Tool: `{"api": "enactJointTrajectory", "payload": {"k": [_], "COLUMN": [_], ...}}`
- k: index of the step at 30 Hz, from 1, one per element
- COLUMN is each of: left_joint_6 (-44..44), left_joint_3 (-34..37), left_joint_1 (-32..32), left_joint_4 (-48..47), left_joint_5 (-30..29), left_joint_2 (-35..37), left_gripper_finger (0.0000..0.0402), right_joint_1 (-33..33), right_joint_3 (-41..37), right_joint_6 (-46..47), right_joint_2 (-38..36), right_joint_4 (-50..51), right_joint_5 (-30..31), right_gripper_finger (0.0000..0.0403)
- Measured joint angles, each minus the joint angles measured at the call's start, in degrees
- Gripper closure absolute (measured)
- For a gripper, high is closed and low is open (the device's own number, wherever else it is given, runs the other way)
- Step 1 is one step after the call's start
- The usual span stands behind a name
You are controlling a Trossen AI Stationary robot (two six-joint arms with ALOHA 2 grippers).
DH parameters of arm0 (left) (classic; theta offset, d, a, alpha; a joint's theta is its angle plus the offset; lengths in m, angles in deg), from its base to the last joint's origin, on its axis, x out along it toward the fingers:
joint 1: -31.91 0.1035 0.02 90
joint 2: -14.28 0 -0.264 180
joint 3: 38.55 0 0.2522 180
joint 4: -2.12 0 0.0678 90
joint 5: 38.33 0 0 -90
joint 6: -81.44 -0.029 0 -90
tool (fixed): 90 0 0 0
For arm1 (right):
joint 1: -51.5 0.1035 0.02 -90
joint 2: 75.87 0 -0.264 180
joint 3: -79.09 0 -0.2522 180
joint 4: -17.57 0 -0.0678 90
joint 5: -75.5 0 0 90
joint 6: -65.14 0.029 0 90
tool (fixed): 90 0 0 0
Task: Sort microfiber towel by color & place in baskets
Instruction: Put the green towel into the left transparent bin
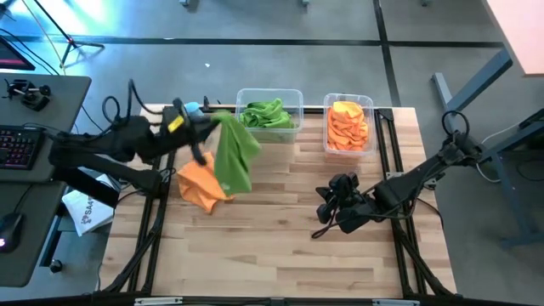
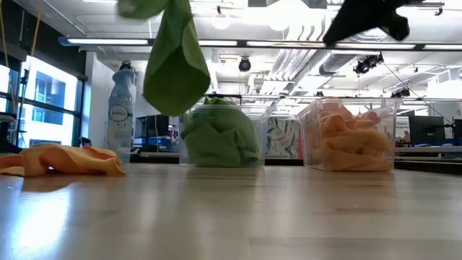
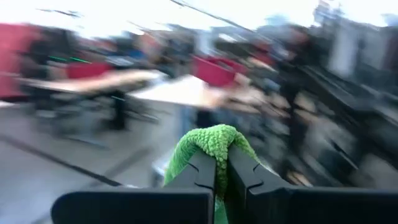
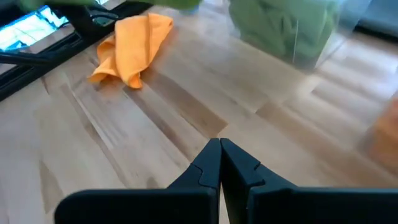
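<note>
My left gripper (image 1: 212,119) is shut on a green microfiber towel (image 1: 235,155), held high over the table's left part, just left of the wider clear basket (image 1: 269,116) that holds green towels. The narrower clear basket (image 1: 348,125) holds orange towels. An orange towel (image 1: 201,186) lies crumpled on the table under the green one; it also shows in the right wrist view (image 4: 130,46). My right gripper (image 1: 320,223) is shut and empty over the table's right part. My left gripper pinches a bunched fold of the green towel (image 3: 214,144) between its two fingers; the fold bulges out past the fingertips. The towel hangs slack below the gripper (image 2: 173,65), lifted clear of the table.
A light-blue Febreze spray bottle (image 2: 121,108) stands at the far left behind the orange towel. Both baskets stand along the far edge. Bare wood lies in the table's middle and near part. A desk with a keyboard (image 1: 19,144) stands left of the table.
</note>
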Motion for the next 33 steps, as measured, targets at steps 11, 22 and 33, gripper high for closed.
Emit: {"api": "enactJointTrajectory", "payload": {"k": [11, 22, 33], "left_joint_6": [-5.52, -9.8, 4.6], "left_joint_3": [-17.76, -42.87, -46.31], "left_joint_1": [13.66, 23.05, 30.59], "left_joint_4": [1.93, -8.72, -33.25], "left_joint_5": [-2.06, 1.51, -0.95], "left_joint_2": [-18.86, -40.25, -49.73], "left_gripper_finger": [0.0401, 0.0401, 0.0401], "right_joint_1": [-0.78, -0.81, -2.35], "right_joint_3": [-12.48, -16.58, -16.67], "right_joint_6": [0.84, 0.82, -5.28], "right_joint_2": [0.02, 0.03, -0.14], "right_joint_4": [-20.09, -22.08, -17.27], "right_joint_5": [-2.62, -4.43, -5.12], "right_gripper_finger": [0.0403, 0.0403, 0.0403]}}
